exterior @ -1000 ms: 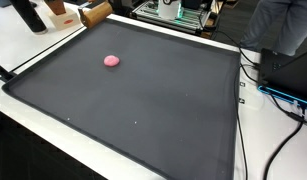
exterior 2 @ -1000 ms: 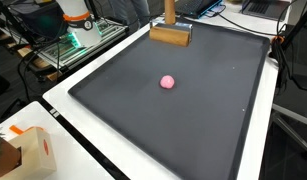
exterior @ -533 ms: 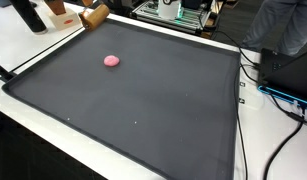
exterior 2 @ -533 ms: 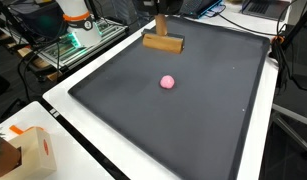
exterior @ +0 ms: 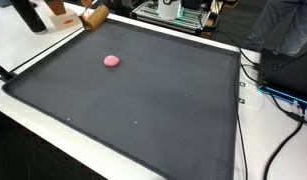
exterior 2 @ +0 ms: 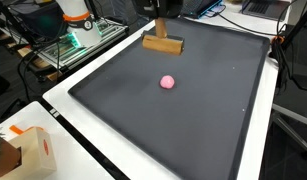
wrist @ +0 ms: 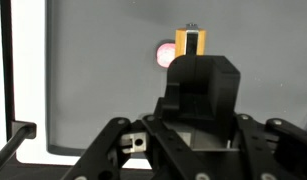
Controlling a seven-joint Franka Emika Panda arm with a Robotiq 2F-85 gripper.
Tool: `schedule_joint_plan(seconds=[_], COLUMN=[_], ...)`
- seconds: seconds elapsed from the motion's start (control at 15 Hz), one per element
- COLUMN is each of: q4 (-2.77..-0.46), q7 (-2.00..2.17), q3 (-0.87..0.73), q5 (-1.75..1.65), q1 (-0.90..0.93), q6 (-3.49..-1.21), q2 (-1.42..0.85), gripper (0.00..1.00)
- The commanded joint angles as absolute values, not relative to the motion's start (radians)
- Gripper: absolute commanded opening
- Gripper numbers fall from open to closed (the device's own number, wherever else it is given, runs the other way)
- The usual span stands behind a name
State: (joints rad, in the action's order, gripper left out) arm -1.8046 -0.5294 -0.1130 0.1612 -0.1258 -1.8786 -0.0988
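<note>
Much open mat (exterior 2: 193, 120), roller (exterior 2: 163, 43) at edge

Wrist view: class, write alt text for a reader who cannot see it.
The black claw fills the lower middle, closed on a wooden roller at its tip. A pink ball lies on the dark mat beyond, just left of the roller in the picture.

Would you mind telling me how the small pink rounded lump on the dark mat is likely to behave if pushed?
The small pink rounded lump looks roundish, so it may well roll rather than slide. It is small and sits low on the dark mat, so it is probably light and unlikely to tip.
</note>
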Motion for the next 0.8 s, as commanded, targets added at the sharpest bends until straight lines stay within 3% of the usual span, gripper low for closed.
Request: schedule_joint_plan(seconds=[0.0,0.07,0.13,0.73], q4=[-1.802,-1.802,-1.802,-1.647], q7=[-0.529,-0.529,-0.529,-0.681], q3=[-0.106,-0.105,-0.105,-0.120], q5=[0.160,0.160,0.160,0.361], q1=[-0.133,-0.133,-0.133,-0.287], q6=[-1.876,-1.876,-1.876,-1.742], q2=[-0.099,-0.099,-0.099,-0.339], gripper=[0.49,0.49,0.24,0.24])
